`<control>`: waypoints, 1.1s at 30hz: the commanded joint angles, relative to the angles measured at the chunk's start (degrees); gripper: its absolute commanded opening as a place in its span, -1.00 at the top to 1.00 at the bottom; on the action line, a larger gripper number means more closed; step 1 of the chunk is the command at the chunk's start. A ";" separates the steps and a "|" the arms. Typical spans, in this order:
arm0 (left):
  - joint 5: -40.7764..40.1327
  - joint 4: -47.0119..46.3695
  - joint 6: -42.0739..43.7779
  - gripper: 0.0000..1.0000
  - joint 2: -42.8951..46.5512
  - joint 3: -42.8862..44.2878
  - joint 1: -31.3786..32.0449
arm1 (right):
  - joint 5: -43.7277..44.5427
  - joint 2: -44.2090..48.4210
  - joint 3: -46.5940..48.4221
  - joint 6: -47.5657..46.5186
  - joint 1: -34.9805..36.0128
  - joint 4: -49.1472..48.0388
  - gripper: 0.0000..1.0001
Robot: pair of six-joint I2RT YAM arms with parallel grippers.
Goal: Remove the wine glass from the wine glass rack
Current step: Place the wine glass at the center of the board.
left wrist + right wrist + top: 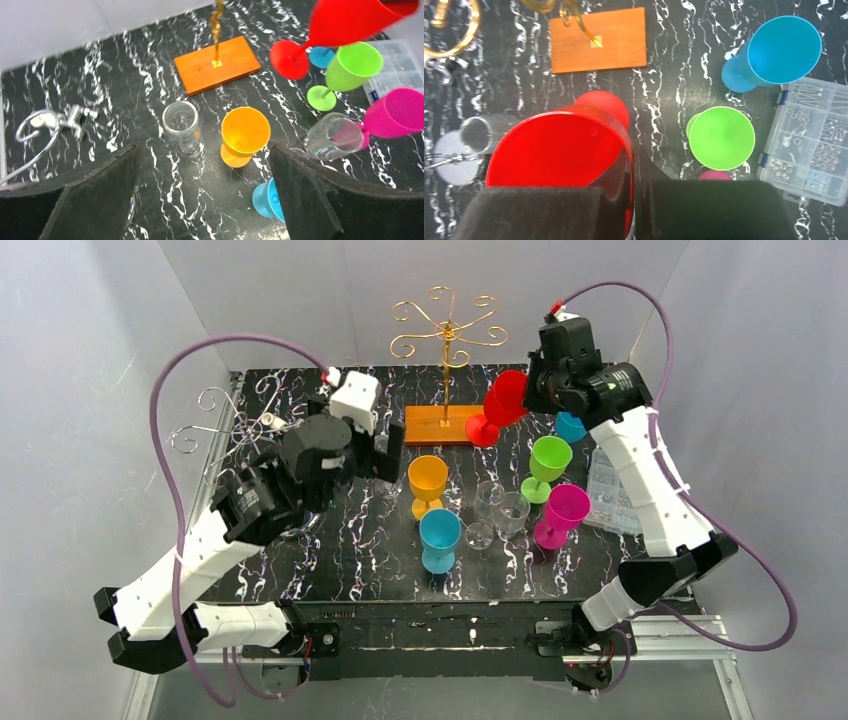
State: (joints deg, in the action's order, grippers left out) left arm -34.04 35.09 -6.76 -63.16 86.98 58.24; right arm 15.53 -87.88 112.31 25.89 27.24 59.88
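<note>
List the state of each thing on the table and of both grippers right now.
Gold wire rack on wooden base: upright, no glass hanging.
Red plastic wine glass: off the rack, tilted, held in the air.
Right gripper: shut on the red glass's rim.
Left gripper: open, empty.
Orange plastic goblet: standing upright.
Green plastic goblet: standing upright.
Magenta plastic goblet: standing upright.
Clear plastic parts box: lid shut.

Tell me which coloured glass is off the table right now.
The red glass, pinched by its rim in the right gripper and tilted in the air. The orange glass, green glass, magenta glass and both blue glasses stand on the table.
</note>
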 commanded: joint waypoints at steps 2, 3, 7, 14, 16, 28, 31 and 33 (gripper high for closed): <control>8.65 14.56 -12.93 -0.97 -4.03 7.61 -7.70 | 4.68 -3.87 -2.54 -2.37 -0.26 -3.42 0.97; 9.74 16.41 -13.79 -0.97 -5.14 8.93 -8.74 | 4.90 -4.52 -3.06 -2.58 -0.26 -3.74 0.97; 15.55 19.76 -17.27 -0.97 -7.71 11.92 -12.94 | 4.91 -6.41 -6.47 -3.08 -0.25 -5.95 0.97; 23.44 21.92 -20.92 -0.97 -10.33 13.75 -18.93 | 5.46 -9.25 -13.16 -3.47 -0.26 -10.14 0.97; 23.94 22.04 -21.07 -0.97 -10.79 13.80 -19.52 | 5.64 -9.81 -14.51 -3.56 -0.26 -11.28 0.97; 27.76 21.98 -20.65 -0.97 -12.01 14.10 -21.48 | 6.20 -12.48 -18.28 -3.57 -0.26 -14.13 0.89; 28.31 21.95 -20.82 -0.97 -12.13 13.85 -21.67 | 5.97 -12.03 -19.65 -3.35 -0.26 -15.17 0.82; 28.55 21.97 -20.83 -0.97 -12.07 13.72 -21.81 | 5.68 -11.88 -20.30 -3.24 -0.26 -15.77 0.79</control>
State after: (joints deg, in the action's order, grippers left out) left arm -6.85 55.92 -27.31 -75.37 99.37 36.91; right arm 20.27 -100.68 92.86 22.31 27.11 47.33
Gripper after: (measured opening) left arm 0.982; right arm 0.093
